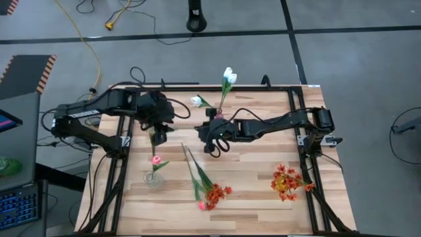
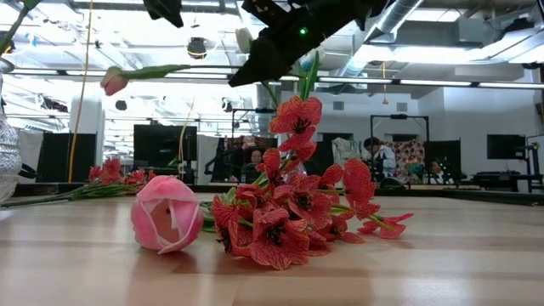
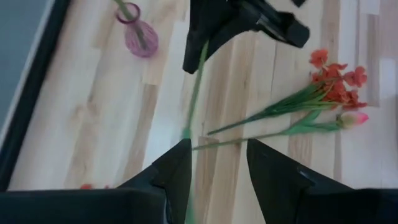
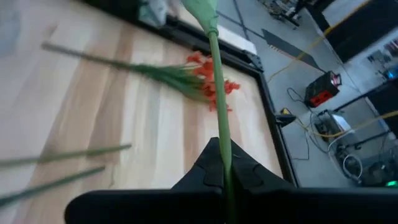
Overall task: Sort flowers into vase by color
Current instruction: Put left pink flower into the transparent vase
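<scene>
I see a pink tulip (image 2: 167,214) and red-orange flowers (image 2: 289,212) lying closest on the table (image 1: 250,191). Right gripper (image 4: 221,163) is clamped on a green stem (image 4: 219,106) mid-table (bloom unclear). Left gripper (image 3: 214,165) hovers nearby, fingers apart.

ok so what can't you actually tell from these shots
- Bloom on the stem in the shut right gripper: cut off at the right wrist view's top edge, under the arm in the high view.
- Clear vase: cut by the low view's left edge.
- Open left gripper: stem between its fingers blurred, contact unclear.
</scene>
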Controlling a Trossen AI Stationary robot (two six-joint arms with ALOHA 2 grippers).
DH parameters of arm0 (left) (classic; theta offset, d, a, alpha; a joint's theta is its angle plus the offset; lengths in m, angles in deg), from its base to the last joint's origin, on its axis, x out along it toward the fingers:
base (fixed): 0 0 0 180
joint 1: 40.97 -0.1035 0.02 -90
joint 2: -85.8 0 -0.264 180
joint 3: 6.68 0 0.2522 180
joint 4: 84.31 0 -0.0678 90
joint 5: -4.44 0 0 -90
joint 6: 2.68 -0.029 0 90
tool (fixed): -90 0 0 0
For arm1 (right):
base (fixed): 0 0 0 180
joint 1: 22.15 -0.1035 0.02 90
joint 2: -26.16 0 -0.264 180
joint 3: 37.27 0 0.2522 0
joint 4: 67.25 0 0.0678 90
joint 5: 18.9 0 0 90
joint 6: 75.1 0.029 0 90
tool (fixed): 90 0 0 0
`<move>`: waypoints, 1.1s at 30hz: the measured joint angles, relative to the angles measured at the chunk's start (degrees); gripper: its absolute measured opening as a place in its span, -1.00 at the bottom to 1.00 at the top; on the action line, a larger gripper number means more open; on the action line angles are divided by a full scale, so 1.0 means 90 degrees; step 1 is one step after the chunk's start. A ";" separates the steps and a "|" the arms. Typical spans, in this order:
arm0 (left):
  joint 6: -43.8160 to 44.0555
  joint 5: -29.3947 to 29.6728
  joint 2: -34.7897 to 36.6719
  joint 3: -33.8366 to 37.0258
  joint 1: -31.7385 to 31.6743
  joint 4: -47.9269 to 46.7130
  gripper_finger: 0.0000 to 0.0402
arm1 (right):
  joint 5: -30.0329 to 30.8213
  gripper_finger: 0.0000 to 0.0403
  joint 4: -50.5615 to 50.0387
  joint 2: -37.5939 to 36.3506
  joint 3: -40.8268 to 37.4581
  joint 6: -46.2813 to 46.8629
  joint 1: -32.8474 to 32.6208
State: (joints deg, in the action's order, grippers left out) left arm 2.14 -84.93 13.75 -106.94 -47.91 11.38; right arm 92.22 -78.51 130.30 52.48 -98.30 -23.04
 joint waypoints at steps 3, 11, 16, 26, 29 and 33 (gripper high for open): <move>0.0105 0.0289 0.0241 -0.0029 0.0071 -0.0045 -0.31 | 0.0000 -0.91 0.0370 0.0000 -0.0002 0.0332 0.0054; 0.0967 0.1332 0.0998 -0.0029 0.0292 0.0040 -0.35 | -0.0002 -0.91 0.1268 0.0000 -0.0002 0.1074 0.0071; 0.1264 0.1470 0.1364 -0.0029 0.0420 0.0610 -0.36 | -0.0002 -0.91 0.2134 0.0000 -0.0002 0.1148 0.0076; 0.0880 0.1501 0.1544 -0.0029 0.0902 0.1681 -0.36 | -0.0002 -0.90 0.3389 0.0000 -0.0002 0.1513 0.0257; 0.0906 0.1577 0.1426 -0.0029 0.1011 0.1667 -0.36 | 0.0001 -0.90 0.3710 0.0000 -0.0005 0.1649 0.0351; 0.0919 0.1624 0.1230 -0.0029 0.1171 0.1691 -0.36 | 0.0005 -0.91 0.4052 0.0000 -0.0007 0.1646 0.0457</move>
State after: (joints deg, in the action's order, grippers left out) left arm 10.40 -70.31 24.82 -107.20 -37.37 26.60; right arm 92.27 -42.05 130.30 52.42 -83.48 -18.93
